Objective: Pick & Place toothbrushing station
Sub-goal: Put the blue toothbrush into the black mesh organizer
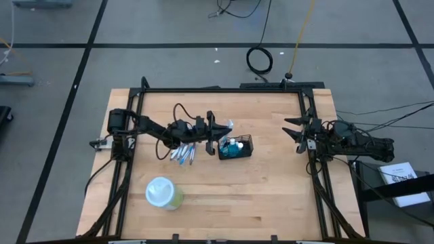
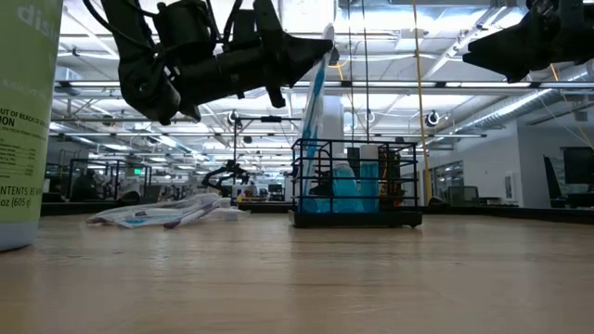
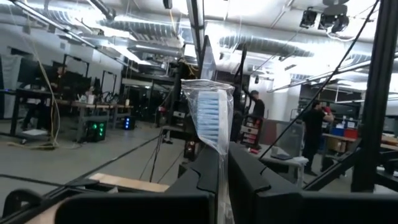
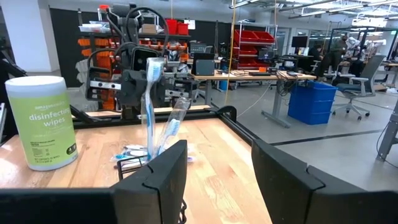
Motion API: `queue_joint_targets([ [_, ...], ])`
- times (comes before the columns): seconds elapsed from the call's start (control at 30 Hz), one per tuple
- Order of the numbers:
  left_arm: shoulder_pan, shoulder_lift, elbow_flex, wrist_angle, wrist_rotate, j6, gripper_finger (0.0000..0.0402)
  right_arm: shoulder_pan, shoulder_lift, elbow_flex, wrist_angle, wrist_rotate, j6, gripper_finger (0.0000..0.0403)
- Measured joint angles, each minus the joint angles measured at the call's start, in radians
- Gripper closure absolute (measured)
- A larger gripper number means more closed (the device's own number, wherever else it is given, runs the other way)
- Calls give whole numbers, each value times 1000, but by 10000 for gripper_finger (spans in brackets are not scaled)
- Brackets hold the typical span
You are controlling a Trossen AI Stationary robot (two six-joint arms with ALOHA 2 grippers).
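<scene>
While the left gripper (image 1: 220, 136) hangs above the table with its fingers pinched on a wrapped toothbrush (image 3: 208, 118), the brush stands nearly upright, head up, which I judge is to feed its handle end down into the toothbrushing station (image 1: 235, 147). That black mesh caddy sits just beside and below the gripper tips, on the side toward the right arm, and already holds some blue and pale items. Behind the left gripper, toward its own arm, a loose heap of wrapped toothbrushes (image 1: 183, 154) lies flat on the wood, presumably stock waiting. Farther off, a green wipes canister (image 1: 163, 193) stands well apart near the front edge. The right gripper (image 1: 293, 133) waits at the far side of the table, fingers spread, holding nothing. Hard to tell: whether the brush's lower end is already inside the caddy or only beside its wall; the caddy's contents are too small to name; the left wrist view hides the table below the fingers.
</scene>
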Motion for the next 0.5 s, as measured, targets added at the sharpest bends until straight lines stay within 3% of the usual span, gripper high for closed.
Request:
queue_joint_targets([
  [0.37,-8,1,0,-87,-63,0,391,0,0,0,0,0,0,232],
  [0.5,-22,0,0,-108,-130,-1,384,0,0,0,0,0,0,232],
])
